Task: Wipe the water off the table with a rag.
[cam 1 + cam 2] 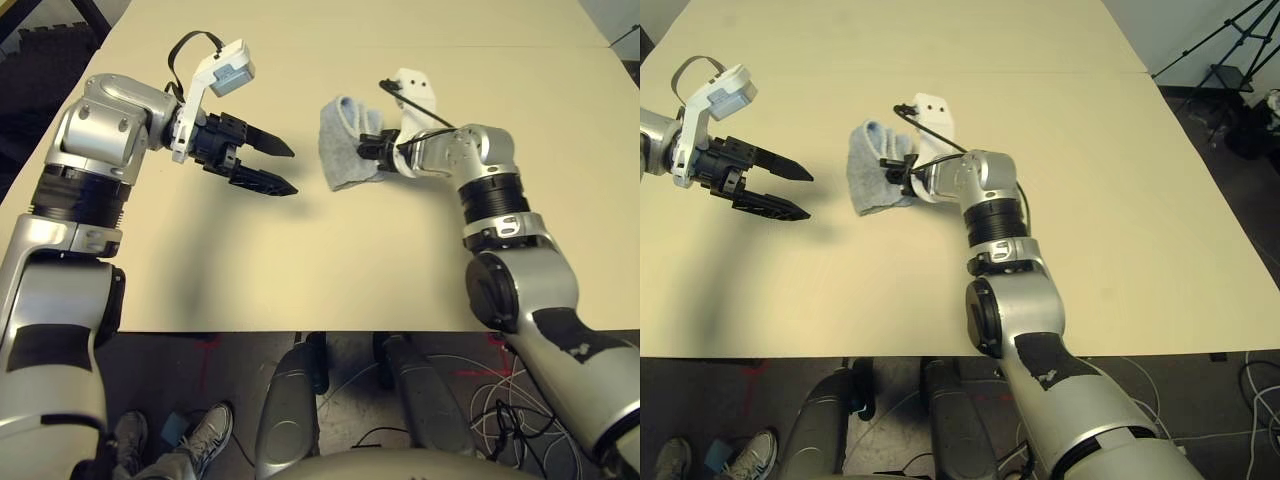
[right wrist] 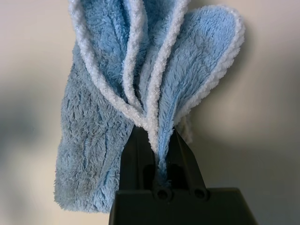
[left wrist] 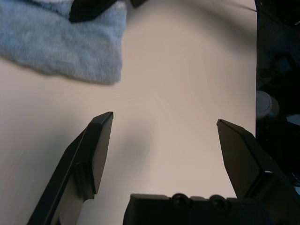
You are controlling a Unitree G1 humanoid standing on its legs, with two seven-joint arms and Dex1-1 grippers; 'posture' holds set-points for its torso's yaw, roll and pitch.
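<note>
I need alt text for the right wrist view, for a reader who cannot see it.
The right gripper has its black fingers shut on a fold of the blue rag with white edging. The rag fans out from the fingers over the beige table.

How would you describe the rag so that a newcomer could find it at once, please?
Look at the big beige table, then the right gripper near its middle. Pinched in its shut fingers is the rag, a rumpled blue-grey terry cloth with a whitish edge, the only soft thing there.

Lab; tripod [image 1: 1230,45], floor cables [image 1: 495,405]
</note>
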